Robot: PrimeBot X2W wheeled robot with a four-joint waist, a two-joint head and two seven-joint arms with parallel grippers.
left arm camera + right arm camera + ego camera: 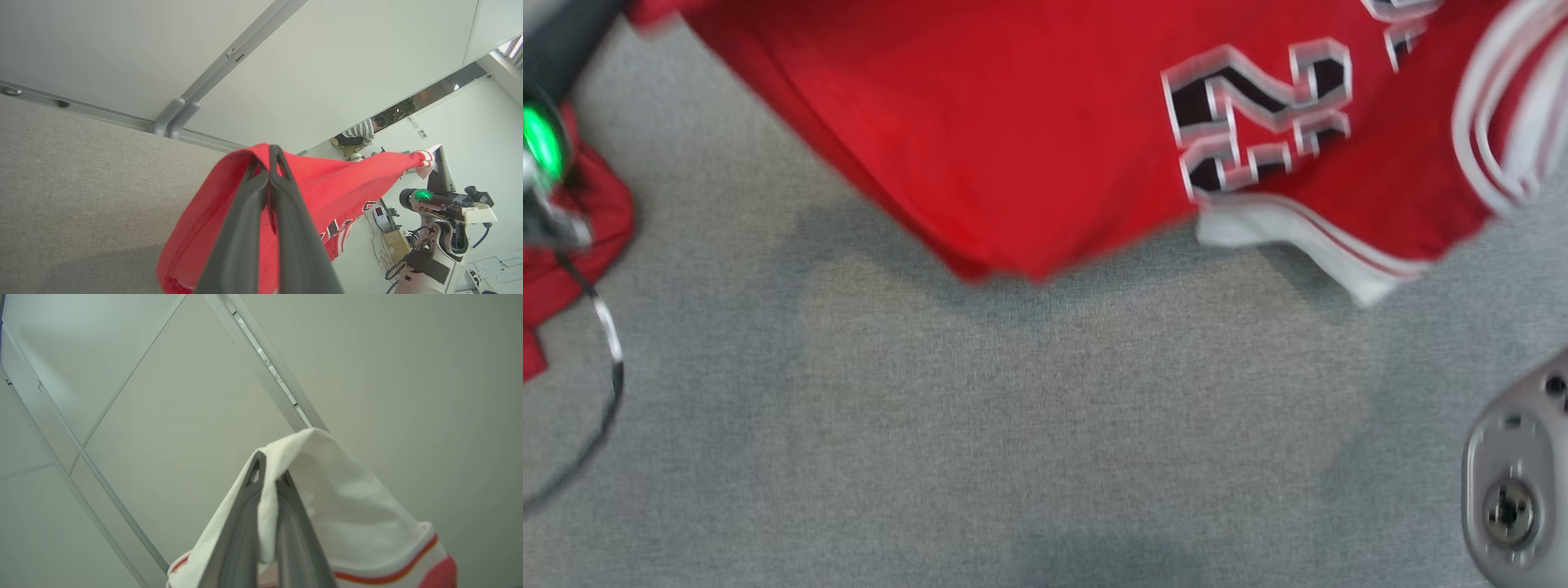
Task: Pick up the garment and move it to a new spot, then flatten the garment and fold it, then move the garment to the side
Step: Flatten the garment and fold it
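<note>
the garment [1013,122] hangs above the grey surface [1045,425], stretched arm to arm; the left gripper [269,167] is clamped on its red edge, the right gripper [270,475] pinched on a white corner. its long axis runs between them, so neither arm looks nearer.

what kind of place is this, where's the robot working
Probably an indoor robotics lab or test room, not a home: a grey fabric-covered work surface, plain white wall panels joined by metal rails, and a person in a striped top near scattered equipment in the background.
</note>
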